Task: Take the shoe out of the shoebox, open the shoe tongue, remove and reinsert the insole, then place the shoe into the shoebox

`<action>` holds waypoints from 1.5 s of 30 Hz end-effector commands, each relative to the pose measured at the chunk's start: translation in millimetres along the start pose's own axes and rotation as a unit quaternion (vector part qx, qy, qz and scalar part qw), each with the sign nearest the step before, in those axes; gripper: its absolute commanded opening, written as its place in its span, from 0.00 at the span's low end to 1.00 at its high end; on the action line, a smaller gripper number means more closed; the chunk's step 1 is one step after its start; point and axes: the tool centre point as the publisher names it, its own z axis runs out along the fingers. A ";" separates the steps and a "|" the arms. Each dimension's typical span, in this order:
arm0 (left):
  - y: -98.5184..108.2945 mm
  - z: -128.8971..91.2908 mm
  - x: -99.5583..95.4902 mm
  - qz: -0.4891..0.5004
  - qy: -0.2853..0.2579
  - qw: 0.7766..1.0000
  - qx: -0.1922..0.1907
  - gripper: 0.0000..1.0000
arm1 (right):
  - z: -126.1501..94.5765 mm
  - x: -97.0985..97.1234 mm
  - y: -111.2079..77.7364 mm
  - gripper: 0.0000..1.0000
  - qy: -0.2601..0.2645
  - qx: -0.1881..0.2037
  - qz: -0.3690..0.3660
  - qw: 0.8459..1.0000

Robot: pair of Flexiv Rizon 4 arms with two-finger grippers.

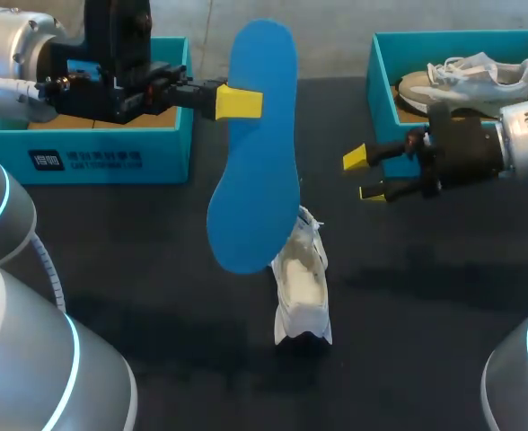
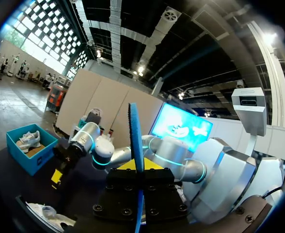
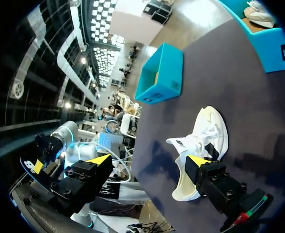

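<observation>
Your left gripper (image 1: 242, 102) pinches the insole (image 1: 257, 180) at its edge; it could slip. Your right gripper (image 1: 365, 175) is open, so the unheld shoe (image 1: 303, 292) may tip on reinsertion.

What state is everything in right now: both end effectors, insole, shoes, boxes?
Left end effector: shut on the insole.
Insole: out of the shoe, held up above the table.
Right end effector: open, empty.
Shoe: on the table, collar spread open.
Left box: open, no shoe seen inside.
Right box: open, holding a second shoe.
</observation>
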 end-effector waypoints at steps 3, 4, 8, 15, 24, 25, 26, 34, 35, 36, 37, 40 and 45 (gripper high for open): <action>0.0 0.5 -0.3 0.000 0.001 1.000 0.000 0.00 | 1.7 -1.7 -1.2 1.00 0.044 0.001 0.000 0.999; 0.0 0.5 -0.3 0.000 0.001 1.000 0.000 0.00 | 2.1 -1.0 -1.3 1.00 0.050 0.000 0.000 0.999; 0.0 0.5 -0.3 0.000 0.001 1.000 0.000 0.00 | 4.2 1.6 -1.4 1.00 0.053 0.000 0.001 0.999; 0.0 0.5 -0.3 0.000 0.001 1.000 0.000 0.00 | 6.2 3.3 -1.6 1.00 0.068 0.005 0.007 0.998; -6.6 -2.6 -3.8 0.020 -0.007 1.000 -0.004 0.00 | 6.2 3.3 -1.6 1.00 0.068 0.005 0.007 0.998; -9.9 -4.3 -4.8 0.036 -0.011 0.999 -0.005 0.00 | 6.2 3.3 -1.6 1.00 0.068 0.005 0.007 0.998; -13.5 -6.2 -5.0 0.052 -0.016 0.998 -0.007 0.00 | 6.2 3.3 -1.6 1.00 0.068 0.005 0.007 0.998; -29.7 -11.3 -12.8 0.211 -0.059 0.975 -0.028 0.00 | 6.2 3.3 -1.6 1.00 0.068 0.005 0.007 0.998; -29.7 -10.6 -14.0 0.218 -0.046 0.975 -0.020 0.00 | 6.2 3.3 -1.6 1.00 0.068 0.005 0.007 0.998; -30.0 -10.9 -15.7 0.236 -0.050 0.970 -0.022 0.00 | 6.2 3.3 -1.6 1.00 0.068 0.005 0.007 0.998; -29.1 -10.1 -16.8 0.261 -0.051 0.964 -0.024 0.00 | 6.2 3.3 -1.6 1.00 0.068 0.005 0.007 0.998; -25.9 -7.6 -20.0 0.320 -0.051 0.946 -0.030 0.00 | 6.2 3.3 -1.6 1.00 0.068 0.005 0.007 0.998; -20.1 -7.1 -22.8 0.430 -0.069 0.899 -0.035 0.00 | 6.2 3.3 -1.6 1.00 0.068 0.005 0.007 0.998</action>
